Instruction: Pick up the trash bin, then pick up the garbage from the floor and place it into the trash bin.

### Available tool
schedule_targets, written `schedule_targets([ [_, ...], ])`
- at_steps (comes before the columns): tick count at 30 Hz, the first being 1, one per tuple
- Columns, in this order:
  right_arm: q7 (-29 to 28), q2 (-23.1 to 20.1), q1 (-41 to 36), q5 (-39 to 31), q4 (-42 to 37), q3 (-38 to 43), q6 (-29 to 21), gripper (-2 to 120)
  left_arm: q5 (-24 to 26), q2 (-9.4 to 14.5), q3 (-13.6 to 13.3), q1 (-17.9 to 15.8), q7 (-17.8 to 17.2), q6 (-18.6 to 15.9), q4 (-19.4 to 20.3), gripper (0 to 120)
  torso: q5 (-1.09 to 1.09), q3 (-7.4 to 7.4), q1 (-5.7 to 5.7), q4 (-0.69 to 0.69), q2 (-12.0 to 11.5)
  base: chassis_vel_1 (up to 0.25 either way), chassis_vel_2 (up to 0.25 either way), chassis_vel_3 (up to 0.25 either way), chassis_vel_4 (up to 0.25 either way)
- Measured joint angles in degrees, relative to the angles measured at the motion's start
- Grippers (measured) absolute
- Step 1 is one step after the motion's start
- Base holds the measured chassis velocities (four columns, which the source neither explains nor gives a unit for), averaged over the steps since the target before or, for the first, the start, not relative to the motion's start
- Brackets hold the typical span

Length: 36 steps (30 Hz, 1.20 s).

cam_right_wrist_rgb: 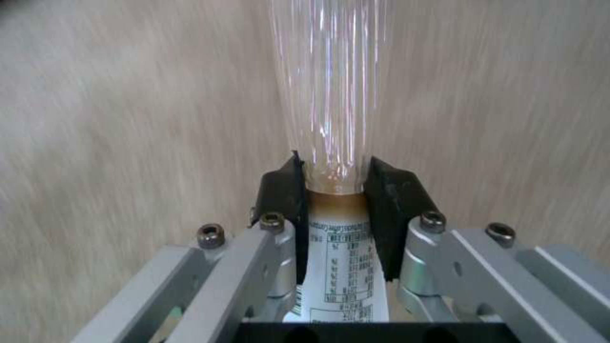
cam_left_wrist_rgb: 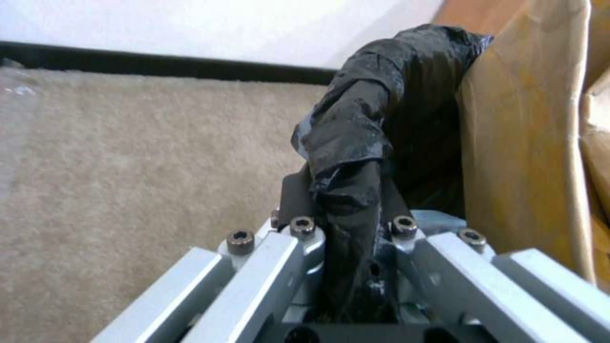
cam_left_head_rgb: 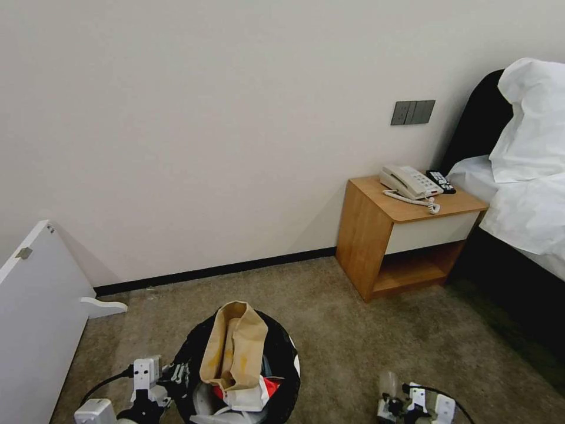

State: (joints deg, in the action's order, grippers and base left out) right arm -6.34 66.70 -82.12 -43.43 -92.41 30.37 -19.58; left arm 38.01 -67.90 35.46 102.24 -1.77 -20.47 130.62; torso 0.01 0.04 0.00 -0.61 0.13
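Note:
The trash bin [cam_left_head_rgb: 282,359], lined with a crinkled black bag, hangs low in the head view with my left gripper [cam_left_head_rgb: 170,377] shut on its rim. In the left wrist view the black fingers [cam_left_wrist_rgb: 295,200] pinch the bag-covered rim [cam_left_wrist_rgb: 375,119]. Garbage lies inside the bin: a torn brown paper bag [cam_left_head_rgb: 235,344] sticks up, with white and red pieces [cam_left_head_rgb: 259,391] beneath it. My right gripper [cam_left_head_rgb: 391,403] is to the right of the bin, above the carpet, shut on a clear plastic bottle [cam_right_wrist_rgb: 327,95] with a white label.
A wooden nightstand [cam_left_head_rgb: 406,235] with a phone [cam_left_head_rgb: 409,181] stands against the wall at the right, and a bed [cam_left_head_rgb: 529,194] lies beyond it. A white panel [cam_left_head_rgb: 35,318] leans at the left. Beige carpet [cam_left_head_rgb: 329,300] lies open ahead.

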Motion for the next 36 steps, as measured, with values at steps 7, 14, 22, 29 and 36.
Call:
schedule_targets([
  [7,7.0,-2.6,-2.0,1.9,-6.4,4.7,10.5,19,1.7,1.9,-1.9,-2.4,-0.1,-0.7,-0.8,4,0.02,0.0,0.0,-0.01,0.0,0.0,0.0,0.0,0.0],
  [14,19.3,-9.4,-3.8,-1.9,-19.2,7.5,23.9,19,4.4,4.3,-3.6,-5.1,-0.5,-1.5,-1.0,4,-0.01,0.0,0.0,0.01,0.0,0.0,0.0,0.0,0.0],
  [22,30.6,-15.2,-2.7,-14.3,-30.1,6.5,29.1,19,5.6,6.1,-5.2,-7.4,-1.0,-2.5,-1.1,4,-0.01,0.0,0.0,0.01,0.0,0.0,0.0,0.0,0.0],
  [29,38.3,-22.6,3.3,-23.8,-33.8,2.6,28.6,19,7.2,7.3,-5.9,-9.9,-1.8,-3.5,-1.9,4,0.0,0.0,0.0,0.0,0.0,0.0,0.0,0.0,0.0],
  [36,48.2,-26.3,15.9,-29.2,-29.1,-8.8,27.2,19,7.5,7.2,-6.1,-10.7,-1.9,-3.7,-2.5,4,-0.02,0.0,0.0,0.0,0.0,0.0,0.0,0.0,0.0],
])
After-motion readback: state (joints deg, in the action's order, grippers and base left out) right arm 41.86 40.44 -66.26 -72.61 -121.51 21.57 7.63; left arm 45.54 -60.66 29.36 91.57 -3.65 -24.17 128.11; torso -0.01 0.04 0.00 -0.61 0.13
